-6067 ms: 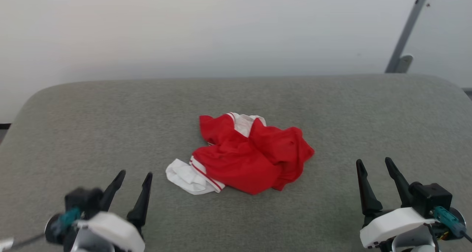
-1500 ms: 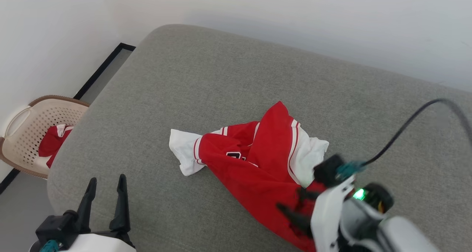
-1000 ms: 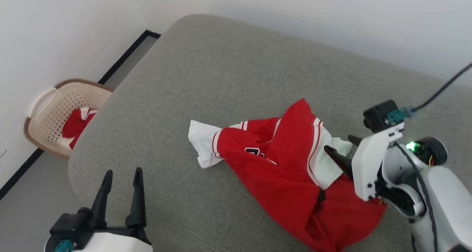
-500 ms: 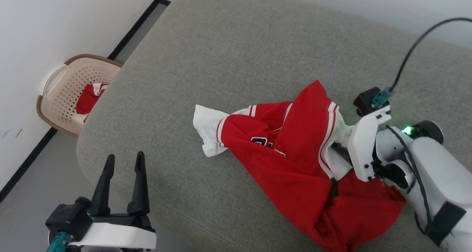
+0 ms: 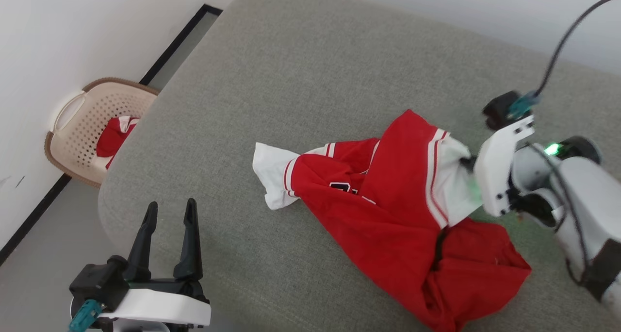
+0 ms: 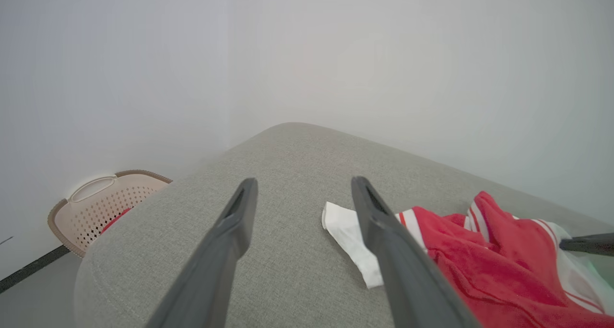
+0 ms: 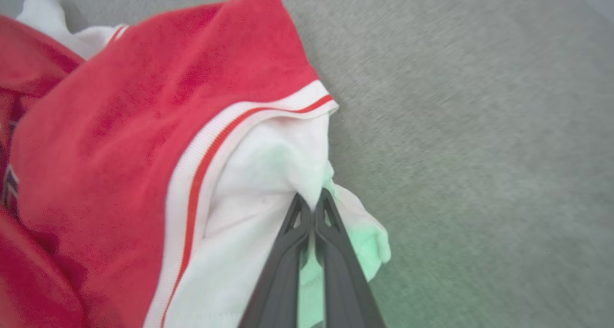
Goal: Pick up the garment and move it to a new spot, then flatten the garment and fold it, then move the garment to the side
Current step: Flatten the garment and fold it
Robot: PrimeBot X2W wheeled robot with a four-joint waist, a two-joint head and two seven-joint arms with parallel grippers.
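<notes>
White sleeve (image 7: 259,193) of the garment (image 5: 388,215) is being clenched in the right gripper (image 7: 312,199) jaws; left gripper (image 5: 171,206) jaws are hanging released. Recommended: lifting slowly, watching for slip.

The garment (image 5: 388,215) lies on cushion (image 5: 291,79), basket (image 5: 85,135) on floor (image 5: 43,254) to its L.

The garment (image 5: 388,210) is soft matt jersey cloth with ribbed striped trim. The cushion (image 5: 291,70) is coarse woven grey fabric. The basket (image 5: 80,133) is perforated beige plastic.

Bright even light, soft shadows; right wrist view blurred, green tint.
</notes>
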